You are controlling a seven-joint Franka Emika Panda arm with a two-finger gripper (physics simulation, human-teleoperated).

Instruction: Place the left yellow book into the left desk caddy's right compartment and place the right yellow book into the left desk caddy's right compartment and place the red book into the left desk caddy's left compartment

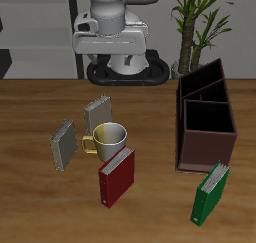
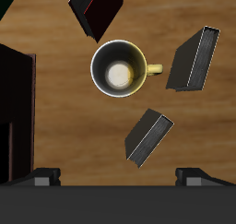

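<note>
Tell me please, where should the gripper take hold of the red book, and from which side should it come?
The red book seems to stand upright, page edges upward, close beside the mug. It is probably best to come from straight above and close the fingers across its thin thickness near the top edge, at the half farther from the mug, so that the fingers do not bump it.

— What stands around the scene?

— A wooden table [image 1: 40, 202] with warm brown grain fills most of the view. Behind it, a green plant [image 1: 196, 22] with long leaves rises near the back edge.

— And the wall?

— The wall [image 1: 35, 7] is pale grey, with dark shelves [image 1: 28, 57] low on one side. The light is soft and even.
</note>
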